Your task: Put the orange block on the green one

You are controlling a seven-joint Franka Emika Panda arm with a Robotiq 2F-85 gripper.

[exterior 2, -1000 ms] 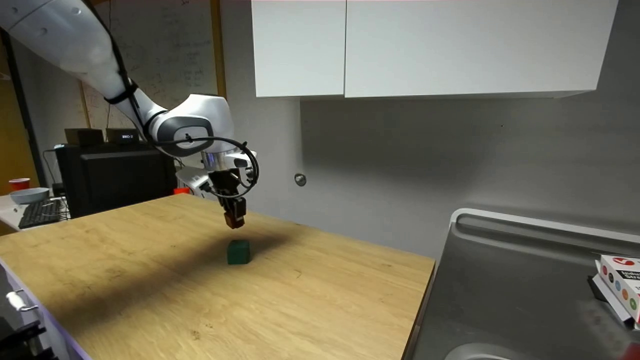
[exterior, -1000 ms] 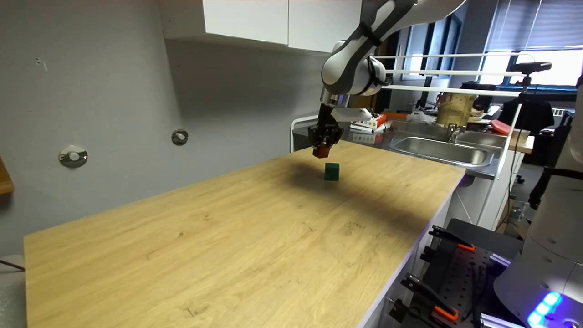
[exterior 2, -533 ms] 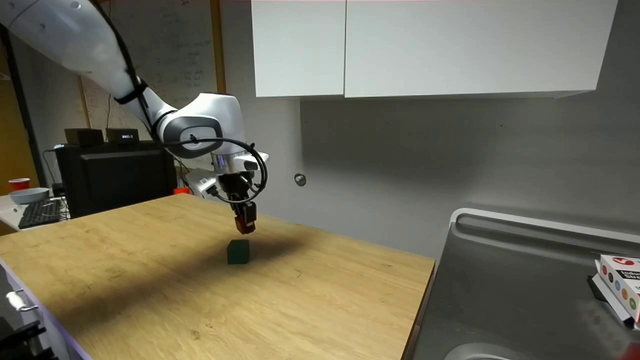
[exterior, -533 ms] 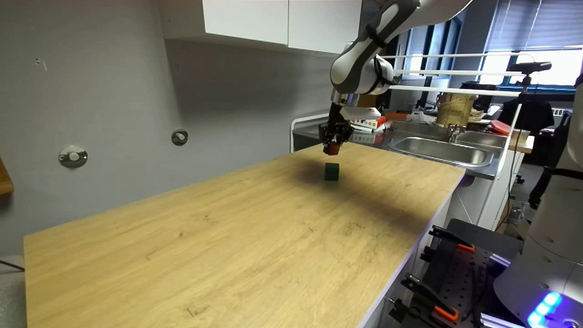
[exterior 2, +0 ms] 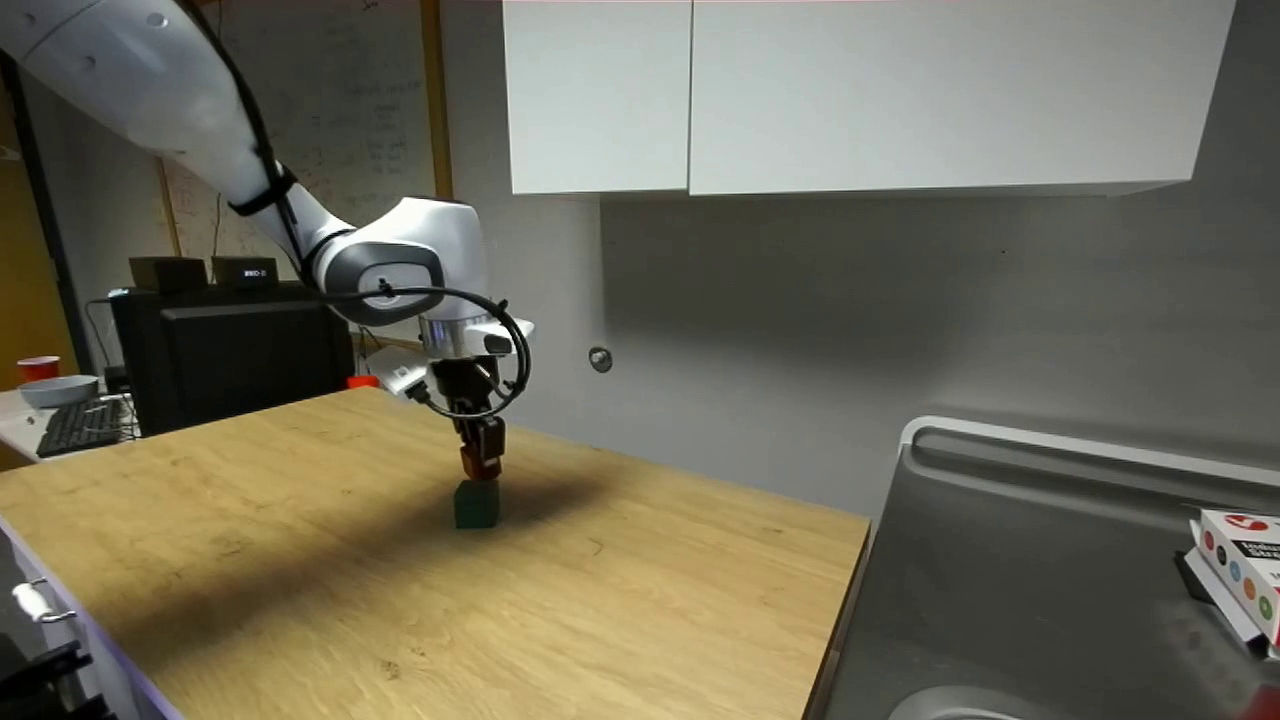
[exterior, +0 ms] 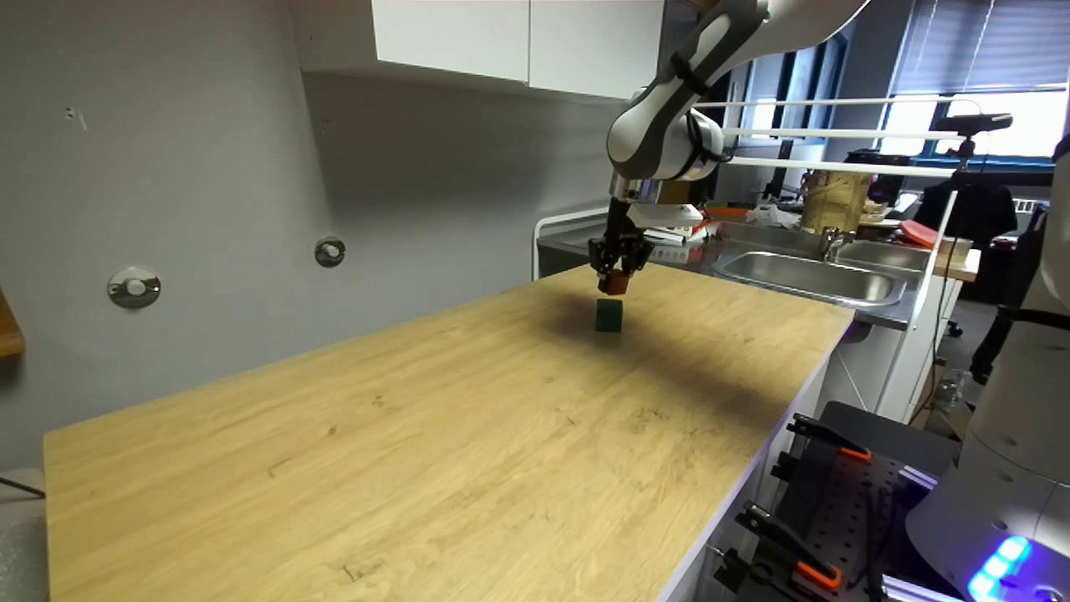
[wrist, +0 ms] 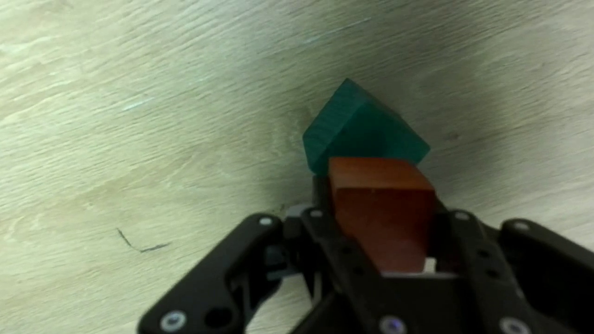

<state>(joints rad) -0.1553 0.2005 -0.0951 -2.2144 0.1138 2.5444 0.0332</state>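
Midair, we see a black gripper [wrist: 381,202] pinching an orange-red cube [wrist: 383,222].
Just beneath, a green cube [wrist: 364,130] sits on a wooden tabletop [exterior: 418,435].

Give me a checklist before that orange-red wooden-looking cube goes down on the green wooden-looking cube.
1. Grip: ok. The black two-fingered gripper holds the orange-red wooden-looking cube.
2. Target: ok. The green wooden-looking cube sits flat on the pale wood-grained tabletop.
3. Seated for release: not ok. An exterior view seems to show a slim gap between the cubes.
4. Faces squared: not ok. The wrist view shows the cubes turned relative to each other.
5. Exact centring: cannot tell. The orange-red cube partly hides the green cube there.
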